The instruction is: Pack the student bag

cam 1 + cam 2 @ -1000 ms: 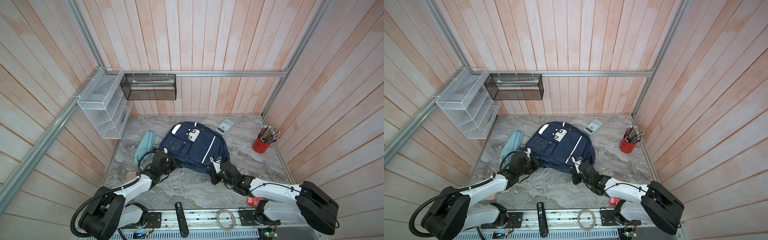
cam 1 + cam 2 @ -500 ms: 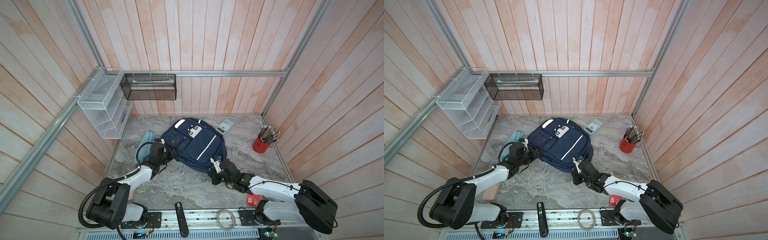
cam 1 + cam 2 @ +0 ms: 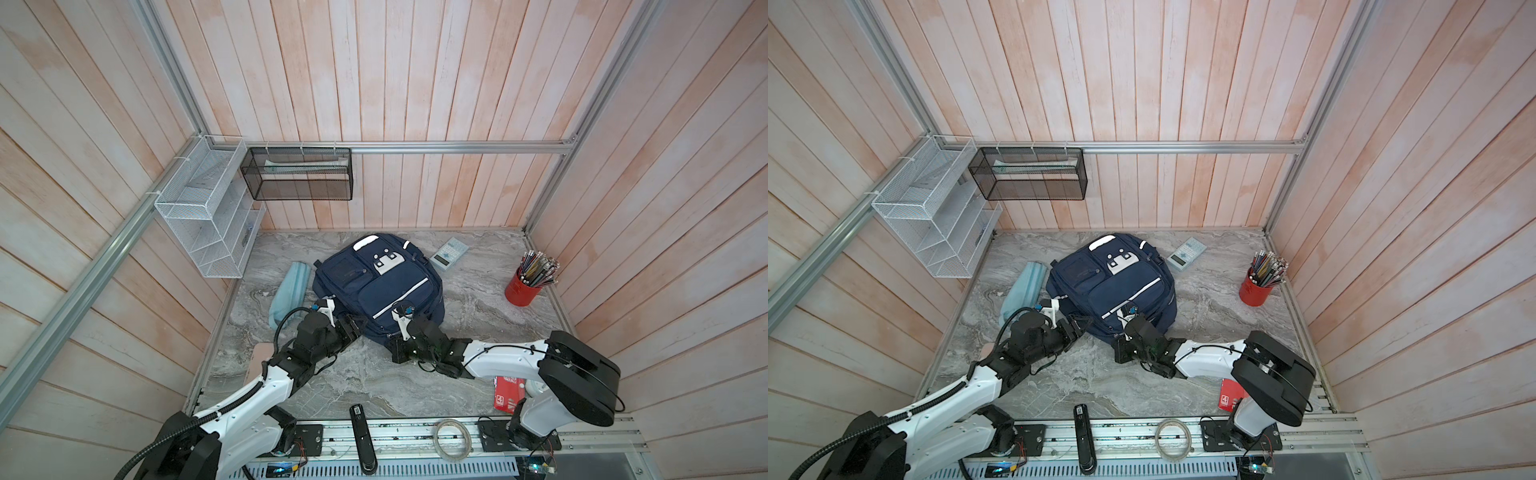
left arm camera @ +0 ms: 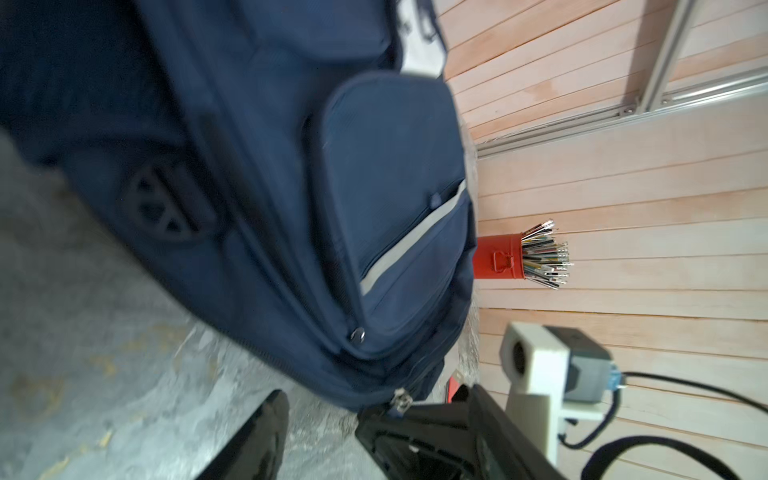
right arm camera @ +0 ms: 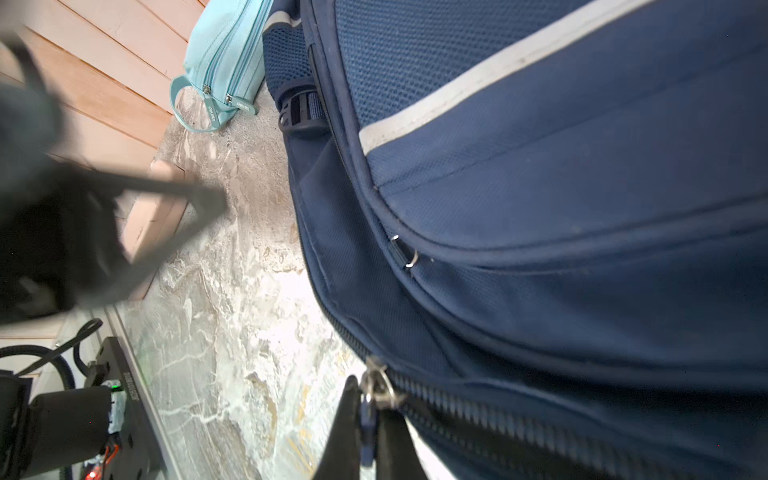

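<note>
While the large navy blue fabric student bag lies front pocket up on the grey marble-patterned tabletop, a little toward 12 o'clock from its middle, both arms reach its near edge. In both top views its white patch with black studs points to 12 o'clock and its bottom edge to 6 o'clock.

At about 7 o'clock of the bag sits the left gripper. Its black fingers are spread apart in the left wrist view and grasp nothing. The bag's lower corner lies just beyond them.

At about 5 o'clock of the bag, the right gripper is clenched on the metal zip pull with a dark blue tab. That pull sits at the end of the bag's big zip, low against the tabletop.

A light blue fabric zip pouch lies just beside the bag at 9 o'clock. A pale rectangular calculator rests near it at 1 o'clock. A red round tin full of pencils stands well apart at 3 o'clock.
</note>
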